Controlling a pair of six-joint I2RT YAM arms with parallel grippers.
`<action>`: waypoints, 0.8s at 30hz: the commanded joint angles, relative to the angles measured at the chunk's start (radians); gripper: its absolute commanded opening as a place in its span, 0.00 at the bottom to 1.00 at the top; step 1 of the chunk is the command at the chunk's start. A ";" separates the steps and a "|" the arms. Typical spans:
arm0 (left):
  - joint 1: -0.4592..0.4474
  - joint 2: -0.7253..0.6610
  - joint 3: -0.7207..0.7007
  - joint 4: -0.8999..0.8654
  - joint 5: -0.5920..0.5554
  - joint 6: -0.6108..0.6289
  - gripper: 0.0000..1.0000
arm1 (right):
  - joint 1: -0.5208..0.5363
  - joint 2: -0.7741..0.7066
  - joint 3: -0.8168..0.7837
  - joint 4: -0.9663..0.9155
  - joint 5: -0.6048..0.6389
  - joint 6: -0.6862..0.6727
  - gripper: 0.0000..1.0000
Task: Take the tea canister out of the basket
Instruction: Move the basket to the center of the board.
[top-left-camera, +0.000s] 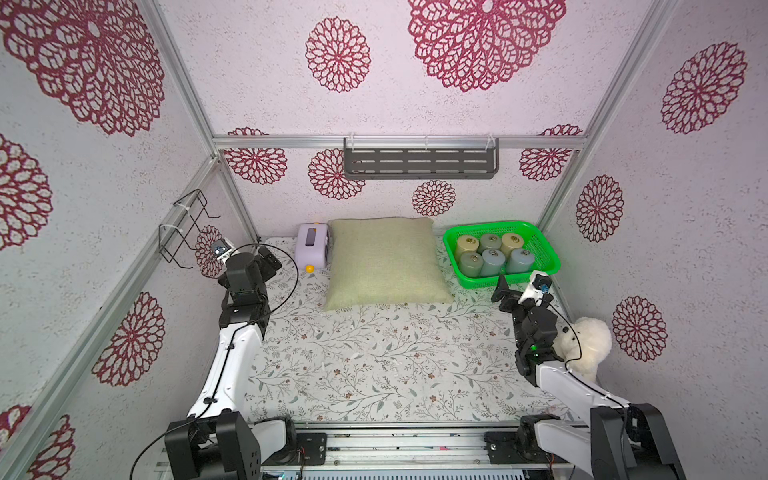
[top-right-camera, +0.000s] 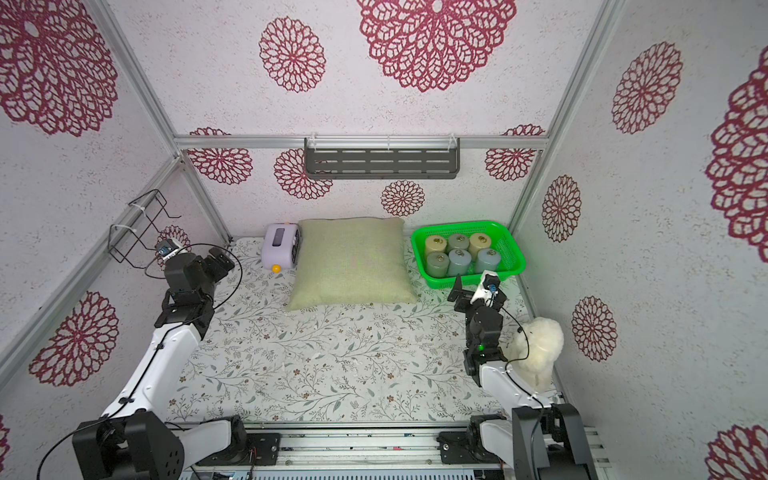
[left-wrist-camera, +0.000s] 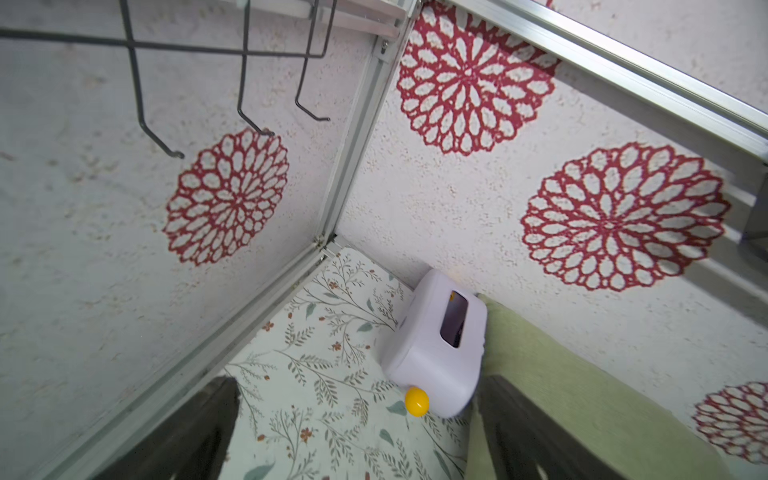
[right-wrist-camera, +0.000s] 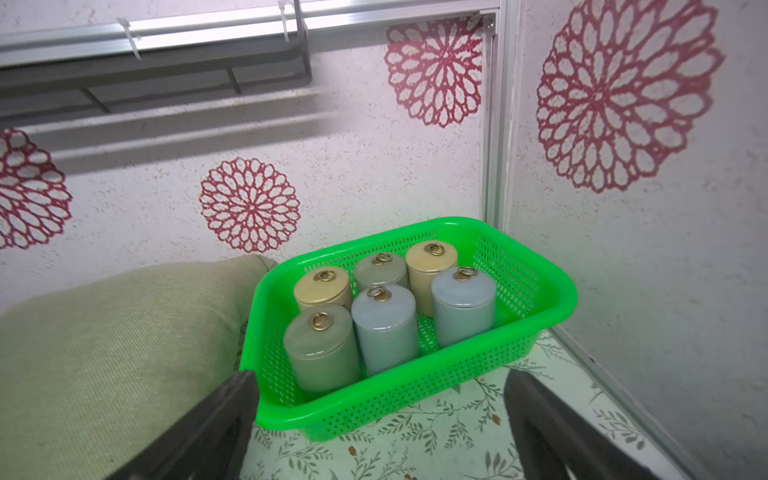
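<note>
A black wire rack (top-left-camera: 183, 226) hangs on the left wall. Below it the left arm (top-left-camera: 243, 286) is raised over the floral worktop (top-left-camera: 374, 365); in its wrist view its jaws stand wide apart, with nothing between them. Against the back wall sits a lilac toaster-shaped box (top-left-camera: 311, 251) with a yellow knob (top-left-camera: 309, 268) at its near end. A sage-green pillow (top-left-camera: 384, 262) lies flat, touching the box. A dark grey slotted shelf (top-left-camera: 419, 164) is fixed to the wall above.

Right of the pillow, in the far right corner, is the bright green basket (top-left-camera: 490, 225). Six tea canisters (right-wrist-camera: 384, 324) stand upright inside it in two rows of three: beige, grey-green and beige behind, then grey-green and two blue-grey in front. The right arm (top-left-camera: 536, 328) points at the basket's near wall, its jaws spread fully and holding nothing. A white plush toy (top-left-camera: 586, 340) sits beside that arm, by the right wall.
</note>
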 joint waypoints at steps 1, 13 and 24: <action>-0.018 -0.019 0.014 -0.135 0.103 -0.127 0.97 | 0.002 -0.071 -0.037 -0.088 -0.045 0.211 0.99; -0.397 -0.044 -0.177 0.023 -0.036 -0.262 0.97 | 0.039 0.190 0.460 -0.645 -0.219 0.100 0.99; -0.685 0.138 -0.187 0.030 -0.255 -0.200 0.97 | 0.149 0.613 0.905 -0.935 -0.135 0.054 0.91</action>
